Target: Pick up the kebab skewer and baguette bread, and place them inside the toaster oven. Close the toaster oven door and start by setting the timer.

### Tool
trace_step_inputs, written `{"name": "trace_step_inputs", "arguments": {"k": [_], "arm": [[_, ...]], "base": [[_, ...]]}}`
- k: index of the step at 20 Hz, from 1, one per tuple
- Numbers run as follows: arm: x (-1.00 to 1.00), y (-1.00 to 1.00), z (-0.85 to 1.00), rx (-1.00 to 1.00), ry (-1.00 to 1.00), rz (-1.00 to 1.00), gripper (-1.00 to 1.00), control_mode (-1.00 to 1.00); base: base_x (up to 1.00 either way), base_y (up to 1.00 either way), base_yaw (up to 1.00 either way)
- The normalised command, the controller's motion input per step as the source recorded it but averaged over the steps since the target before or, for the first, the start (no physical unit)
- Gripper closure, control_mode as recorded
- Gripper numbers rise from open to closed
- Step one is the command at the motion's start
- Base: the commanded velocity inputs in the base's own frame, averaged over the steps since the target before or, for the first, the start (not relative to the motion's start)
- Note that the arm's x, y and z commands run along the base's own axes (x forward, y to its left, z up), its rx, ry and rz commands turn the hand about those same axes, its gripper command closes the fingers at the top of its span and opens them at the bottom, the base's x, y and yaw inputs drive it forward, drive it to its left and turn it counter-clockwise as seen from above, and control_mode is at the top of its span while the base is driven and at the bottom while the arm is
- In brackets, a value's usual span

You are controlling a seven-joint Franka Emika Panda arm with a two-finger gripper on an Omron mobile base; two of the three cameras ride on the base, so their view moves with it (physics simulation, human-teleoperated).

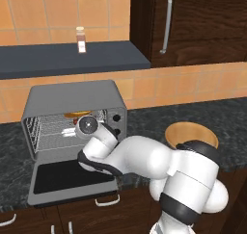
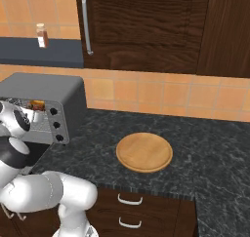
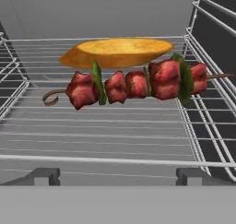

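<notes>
Two dark fingertips [image 3: 44, 174] of the hand [image 3: 117, 176] stood nearest the hand camera, at 7 and 5 o'clock, spread wide with nothing between them. One wire rack [image 3: 115, 135] lay just beyond them inside the toaster oven [image 1: 72, 100]. One kebab skewer [image 3: 133, 85] rested on that rack at the view's centre, lying crosswise: five red-brown meat chunks counted, three green pieces between them, curled end at 9 o'clock, thin tip at 3 o'clock. One baguette bread [image 3: 117, 51] lay directly behind it at 12 o'clock, parallel to the skewer; whether the two touched could not be told.

Left base view: the arm's wrist reached into the oven mouth. One toaster oven door [image 1: 72, 177] hung dropped open and flat, dark glass pane up, at 7 o'clock. Two black knobs [image 1: 116, 117] were visible on the right panel; the arm hid the rest there. Right base view showed three knobs down that panel.

One round wooden board [image 2: 144, 152] sat on the counter [image 2: 195, 148] at 3 o'clock of the oven, well apart from it. One small bottle [image 1: 81, 39] stood upright on the dark shelf [image 1: 72, 59] above the oven at 12 o'clock. One cabinet handle [image 1: 166, 23] was at 1 o'clock.
</notes>
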Motion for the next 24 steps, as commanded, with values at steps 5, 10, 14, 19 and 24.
{"name": "trace_step_inputs", "arguments": {"k": [5,10,14,19,24], "arm": [[-0.44,0.0,0.0,0.0,0.0,0.0,-1.0,-1.0],[-0.63,0.0,0.07,-0.01,0.0,0.0,-1.0,-1.0],[-0.69,0.0,0.04,0.0,0.0,0.0,-1.0,-1.0],[-0.82,0.0,0.0,-0.01,0.0,0.0,-1.0,-1.0],[-0.7,0.12,0.0,-0.04,0.0,0.0,-1.0,-1.0]], "base": [[0.0,0.0,0.0],[0.0,0.0,0.0],[0.0,0.0,0.0],[0.0,0.0,0.0],[0.0,0.0,0.0]]}}
